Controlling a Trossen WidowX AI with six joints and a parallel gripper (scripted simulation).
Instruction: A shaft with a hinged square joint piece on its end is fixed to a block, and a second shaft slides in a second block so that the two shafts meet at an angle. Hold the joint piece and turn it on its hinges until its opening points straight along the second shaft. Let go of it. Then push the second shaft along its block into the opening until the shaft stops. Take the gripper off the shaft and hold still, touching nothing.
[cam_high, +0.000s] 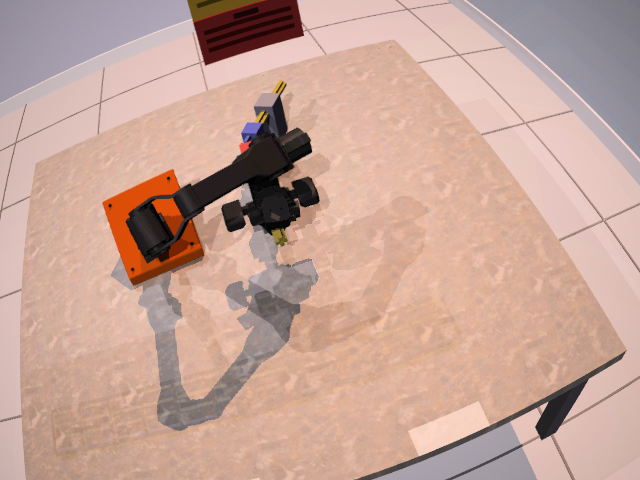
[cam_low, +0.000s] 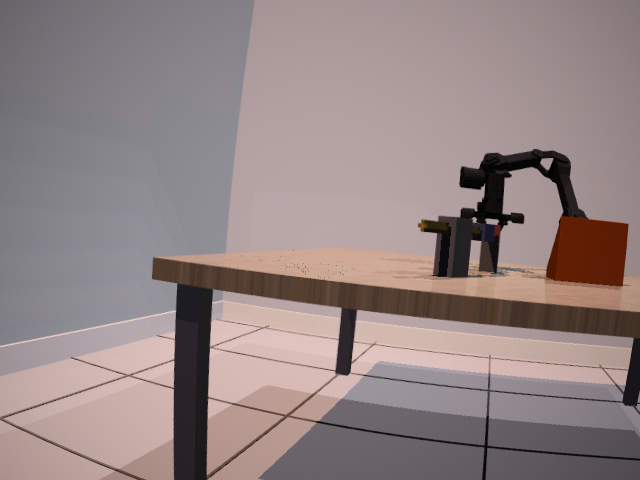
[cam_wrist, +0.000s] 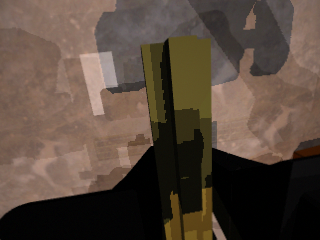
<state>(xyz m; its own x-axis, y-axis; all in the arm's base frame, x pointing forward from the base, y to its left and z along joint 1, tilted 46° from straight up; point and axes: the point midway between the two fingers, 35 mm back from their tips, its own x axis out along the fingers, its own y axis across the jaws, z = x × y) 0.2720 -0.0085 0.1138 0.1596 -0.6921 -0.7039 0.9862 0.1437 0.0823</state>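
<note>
My gripper (cam_high: 275, 209) (cam_wrist: 171, 149) is shut on the second shaft (cam_high: 279, 236) (cam_wrist: 191, 75), a ribbed yellow bar whose free end sticks out past the fingers. The first shaft (cam_high: 279, 87) (cam_low: 434, 225) is yellow and runs through an upright grey block (cam_high: 267, 100) (cam_low: 461, 248). On its end sits the hinged joint, with a blue part (cam_high: 251, 129) (cam_low: 482, 232) and a red joint piece (cam_high: 244, 148) (cam_low: 496, 231). The arm covers most of the red piece from above, so its opening and the second shaft's inner end are hidden. The second grey block (cam_low: 486, 255) is largely hidden.
The arm's orange base (cam_high: 186, 248) (cam_low: 589, 250) stands beside the blocks. The arm reaches from it high over the joint. The table (cam_high: 465, 289) (cam_low: 310, 266) carries shadows of the arm. A red and yellow cabinet (cam_high: 250, 33) stands beyond the table edge.
</note>
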